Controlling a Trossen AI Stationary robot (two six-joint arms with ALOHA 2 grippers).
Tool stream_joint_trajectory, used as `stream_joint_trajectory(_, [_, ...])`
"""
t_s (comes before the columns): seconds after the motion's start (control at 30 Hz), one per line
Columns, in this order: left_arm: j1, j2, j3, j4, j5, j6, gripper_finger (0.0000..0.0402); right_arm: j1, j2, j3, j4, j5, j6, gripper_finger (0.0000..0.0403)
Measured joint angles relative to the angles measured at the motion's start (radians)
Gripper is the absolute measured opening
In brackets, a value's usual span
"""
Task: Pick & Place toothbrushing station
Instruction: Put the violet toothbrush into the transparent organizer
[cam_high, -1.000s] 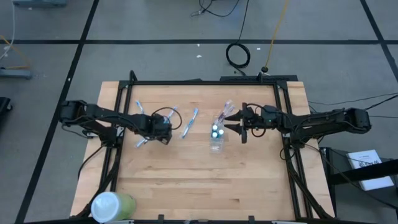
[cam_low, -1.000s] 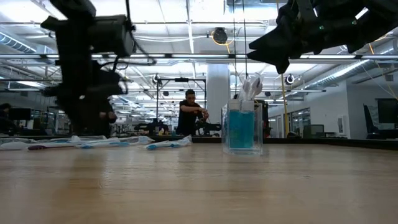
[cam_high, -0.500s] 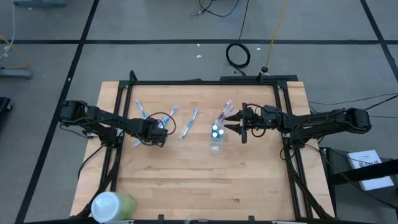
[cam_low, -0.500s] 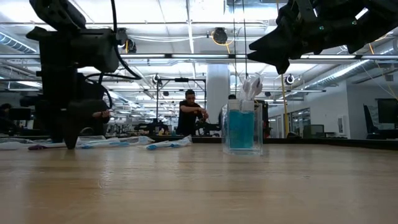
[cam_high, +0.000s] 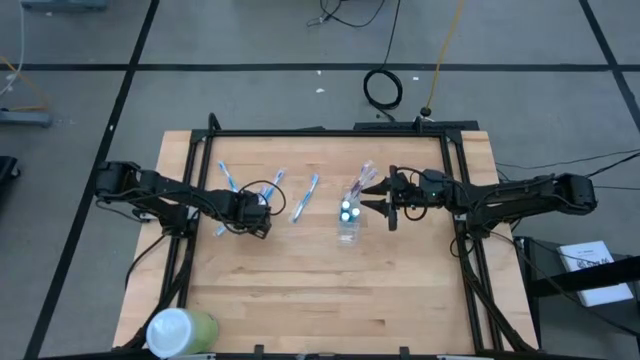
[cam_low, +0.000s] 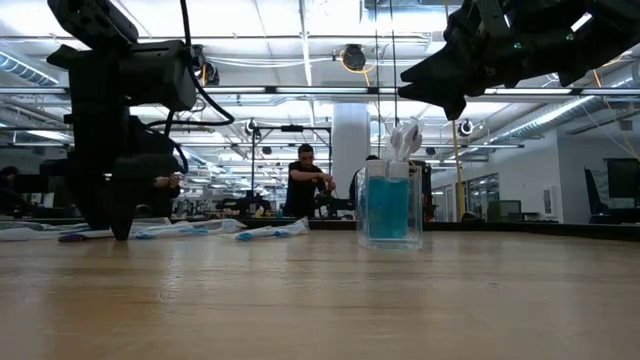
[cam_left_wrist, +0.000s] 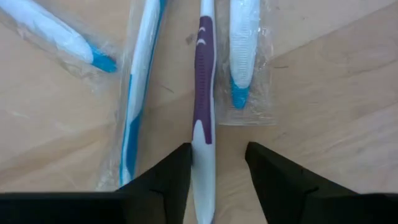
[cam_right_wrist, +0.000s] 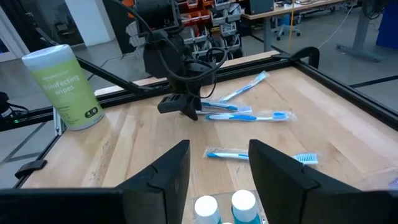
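Observation:
My left gripper (cam_left_wrist: 219, 149) is open and low over the table (cam_high: 300, 290) at its left. Its fingers stand on either side of the handle of a purple-and-white toothbrush (cam_left_wrist: 203, 118) that lies flat on the wood. I cannot tell whether they touch it. Blue-and-white wrapped toothbrushes (cam_left_wrist: 140, 93) (cam_left_wrist: 244, 50) lie beside it. My right gripper (cam_high: 375, 203) is open and empty, above and just right of the clear cup (cam_high: 348, 220). The cup (cam_low: 388, 205) stands upright and holds white-capped tubes (cam_right_wrist: 205, 208) and wrapped brushes (cam_low: 403, 140).
More wrapped toothbrushes lie on the wood left of the cup (cam_high: 307, 197) (cam_high: 225, 178). A pale-green wipes container (cam_high: 180, 330) stands at the near left corner. A black frame (cam_high: 330, 131) runs along the table's edges. A person (cam_low: 305, 185) is in the room beyond.
My left gripper has gone down to the table top and a little toward the near edge, ending with its fingers around the purple brush's handle. My right gripper and the cup have kept still.

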Motion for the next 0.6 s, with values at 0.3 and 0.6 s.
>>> stream_joint_trajectory(0.3, [-0.002,0.000,0.002,-0.002,0.005,-0.025,0.0038,0.000,0.000,0.000,0.000,0.000,0.000,0.0155])
stream_joint_trajectory(0.6, [-0.007,0.003,0.013,-0.014,-0.057,-0.018,0.0024,0.000,0.000,0.000,0.001,0.000,0.007,0.0155])
